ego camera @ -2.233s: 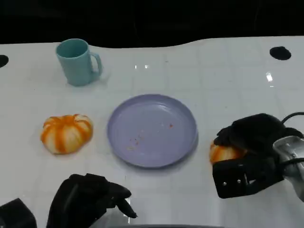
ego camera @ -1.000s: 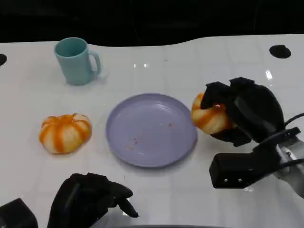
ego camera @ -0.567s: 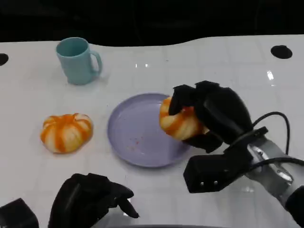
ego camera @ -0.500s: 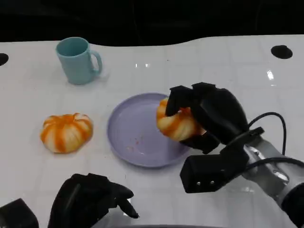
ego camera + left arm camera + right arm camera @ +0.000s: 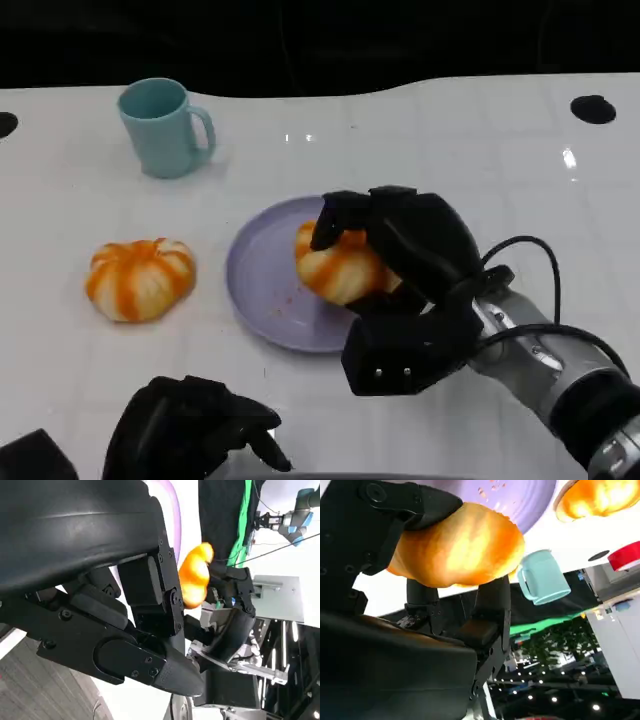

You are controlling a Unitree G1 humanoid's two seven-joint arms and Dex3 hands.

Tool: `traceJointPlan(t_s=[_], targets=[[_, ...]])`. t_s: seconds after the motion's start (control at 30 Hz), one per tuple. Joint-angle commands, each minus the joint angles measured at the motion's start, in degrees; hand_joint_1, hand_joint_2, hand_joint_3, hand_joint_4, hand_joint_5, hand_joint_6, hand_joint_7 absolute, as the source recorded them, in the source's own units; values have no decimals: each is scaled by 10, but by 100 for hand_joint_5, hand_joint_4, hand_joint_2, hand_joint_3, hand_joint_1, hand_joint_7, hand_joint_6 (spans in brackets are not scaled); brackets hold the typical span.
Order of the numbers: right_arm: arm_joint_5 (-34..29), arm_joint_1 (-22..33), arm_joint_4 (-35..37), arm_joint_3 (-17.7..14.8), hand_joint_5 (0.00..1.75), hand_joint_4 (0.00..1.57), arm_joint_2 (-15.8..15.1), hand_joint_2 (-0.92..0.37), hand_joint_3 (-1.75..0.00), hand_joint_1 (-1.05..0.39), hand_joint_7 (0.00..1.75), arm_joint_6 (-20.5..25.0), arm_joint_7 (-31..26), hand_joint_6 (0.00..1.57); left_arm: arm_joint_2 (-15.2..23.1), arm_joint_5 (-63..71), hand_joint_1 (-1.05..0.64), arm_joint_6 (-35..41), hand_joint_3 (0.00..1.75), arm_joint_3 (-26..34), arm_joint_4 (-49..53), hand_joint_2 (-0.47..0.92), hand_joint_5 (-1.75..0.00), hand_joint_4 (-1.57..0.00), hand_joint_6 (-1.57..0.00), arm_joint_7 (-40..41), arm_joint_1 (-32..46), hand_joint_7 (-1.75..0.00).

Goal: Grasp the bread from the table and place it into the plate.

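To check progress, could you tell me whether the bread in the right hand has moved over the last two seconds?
Yes. The bread, held by the right hand, went from the table right of the plate leftward to over it.

Right robot hand [image 5: 395,245], black and many-fingered, on a silver forearm [image 5: 545,370] entering from the lower right of the head view: fingers curled around a round orange-and-white striped bread roll [image 5: 338,268], gripping it from above and from the side; a black cable loops beside the wrist. Left robot hand [image 5: 195,435], black: low at the near edge of the white table [image 5: 480,150], fingers curled inward, holding nothing.
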Motion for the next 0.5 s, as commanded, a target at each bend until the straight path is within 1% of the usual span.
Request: traceJointPlan(t_s=[0.03,0.07,0.1,0.13,0.17,0.2,0.37,0.43,0.5], targets=[[-2,-9,-6,11,65,39,-13,-76,-41,-30,7,10,38,58,6,1,-96,-1,0,0,-4,88,-89,-124,-156,3,2,0],[-10,-10,-11,17,51,29,-17,-84,-29,-36,4,15,43,48,6,1,-96,-2,0,1,-3,88,-89,-124,-156,4,1,0],[-16,-9,-15,21,41,19,-19,-89,-23,-43,1,21,48,38,6,1,-96,-3,0,1,-1,88,-89,-124,-155,4,-1,0],[-18,-9,-18,23,43,10,-20,-90,-22,-46,1,27,52,34,6,0,-96,-3,0,2,2,88,-89,-124,-155,3,-2,0],[-20,-6,-22,25,43,5,-20,-91,-22,-50,1,31,55,31,6,1,-97,-5,0,2,4,88,-89,-124,-155,3,-3,0],[-20,-4,-26,26,38,2,-21,-92,-22,-53,1,35,58,28,6,2,-97,-7,0,3,6,88,-89,-124,-155,3,-3,0],[-13,8,-63,23,31,0,-30,-92,-26,-61,0,53,87,24,6,3,-97,0,0,2,-3,89,-90,-124,-156,6,-2,0],[-9,12,-74,21,31,0,-31,-92,-26,-62,0,57,95,23,6,-2,-95,6,0,3,-5,88,-89,-124,-155,4,-3,0],[-9,17,-87,20,34,0,-34,-92,-26,-64,0,62,101,23,7,0,-95,3,0,4,-3,88,-89,-124,-156,5,-4,0]])
